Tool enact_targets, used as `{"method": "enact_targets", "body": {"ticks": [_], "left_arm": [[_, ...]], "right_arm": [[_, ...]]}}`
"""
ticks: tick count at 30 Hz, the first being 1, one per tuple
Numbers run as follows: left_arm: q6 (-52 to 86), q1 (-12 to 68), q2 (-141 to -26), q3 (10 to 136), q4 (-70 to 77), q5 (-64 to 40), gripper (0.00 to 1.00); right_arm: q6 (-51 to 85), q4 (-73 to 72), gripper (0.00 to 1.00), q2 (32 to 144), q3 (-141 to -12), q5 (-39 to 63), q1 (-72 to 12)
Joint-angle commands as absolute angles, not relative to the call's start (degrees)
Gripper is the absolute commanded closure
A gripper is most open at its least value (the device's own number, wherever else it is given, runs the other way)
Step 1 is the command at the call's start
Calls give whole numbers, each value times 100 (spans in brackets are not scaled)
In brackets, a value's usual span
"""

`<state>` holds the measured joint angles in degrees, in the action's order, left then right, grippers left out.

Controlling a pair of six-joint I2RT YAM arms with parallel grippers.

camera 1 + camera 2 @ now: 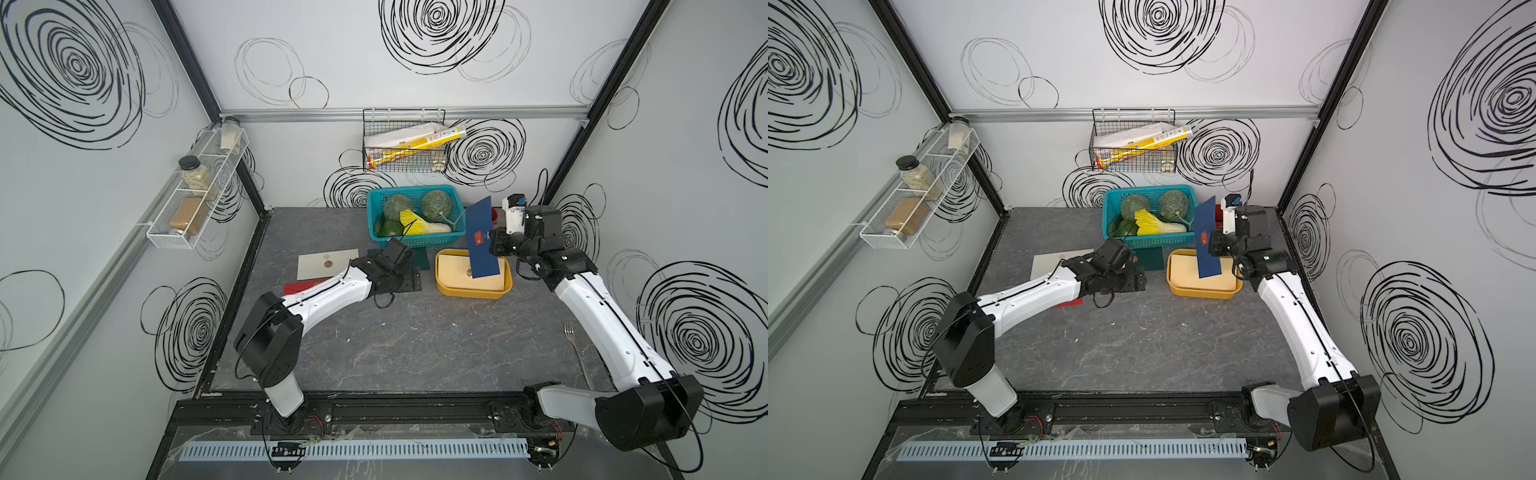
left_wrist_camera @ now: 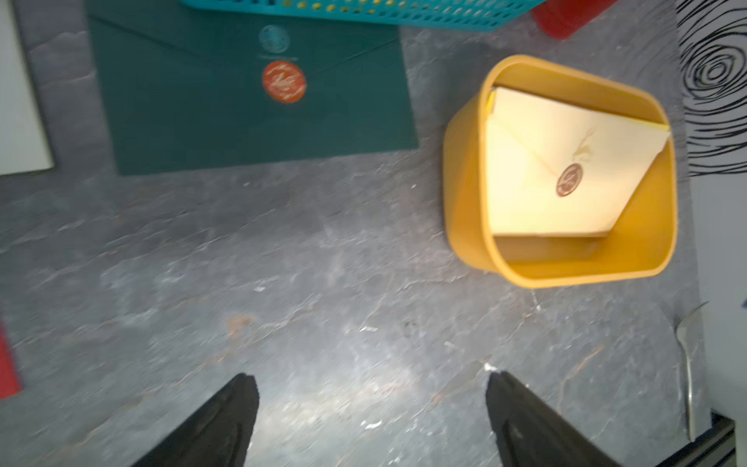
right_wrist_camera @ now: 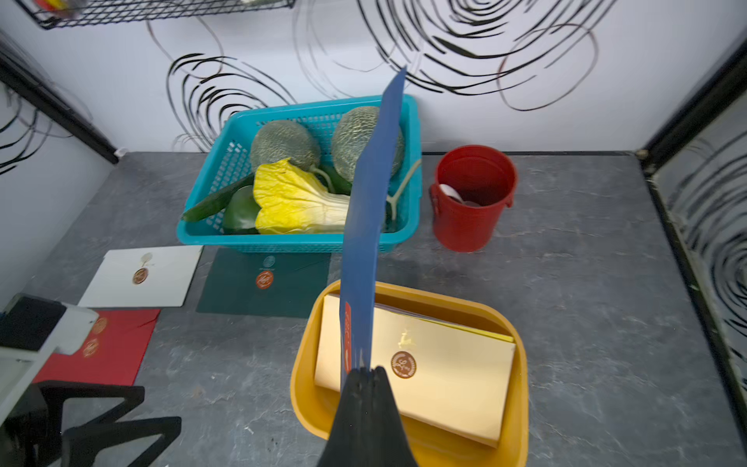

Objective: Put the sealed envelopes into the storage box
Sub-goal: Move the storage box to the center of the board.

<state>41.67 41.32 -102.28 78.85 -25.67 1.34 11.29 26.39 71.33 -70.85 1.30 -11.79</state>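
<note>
Your right fingers (image 3: 351, 408) pinch the navy envelope (image 1: 481, 239) by its edge, upright over the storage box (image 1: 469, 293), far right. It looks light, thin and probably floppy, so grip edges only. Your left fingers (image 2: 226, 420) gape empty near the dark green envelope (image 2: 250, 113).

Left arm (image 1: 328, 291) stretches forward, its wrist left of the storage box (image 1: 473, 294). Left gripper (image 2: 370, 380) is spread wide, empty. Right arm (image 1: 602, 307) bends in from the box's right. Right gripper (image 3: 366, 370) pinches the upright navy envelope (image 1: 482, 241) above the box.
</note>
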Motion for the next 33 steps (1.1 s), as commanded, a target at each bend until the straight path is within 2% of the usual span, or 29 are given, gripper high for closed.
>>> {"method": "enact_targets", "body": {"ticks": [1, 13, 20, 23, 26, 27, 30, 33], "left_arm": [[4471, 4361, -10882, 8628, -2437, 346, 6], [4715, 4559, -12638, 10223, -2518, 199, 20], [4911, 4566, -13023, 10397, -2710, 428, 30], [4888, 4562, -13055, 10346, -2674, 397, 41], [4852, 4568, -13047, 10294, -2611, 301, 63], [4844, 4570, -13032, 10273, -2605, 299, 68], [4867, 4569, -12932, 10172, -2592, 290, 73], [4882, 4569, -12715, 9889, -2533, 330, 86]], "right_arm": [[1386, 2471, 100, 6981, -6856, -595, -1074], [1379, 2224, 100, 6811, -6395, -396, -1002], [1238, 2274, 100, 6831, -6458, -272, -1002], [1189, 2327, 100, 6829, -6517, -263, -1002], [1168, 2329, 100, 6800, -6528, -255, -1002], [1154, 2345, 100, 6802, -6535, -240, -1000], [1147, 2351, 100, 6807, -6548, -137, -1001], [992, 2371, 100, 6849, -6572, 270, -996]]}}
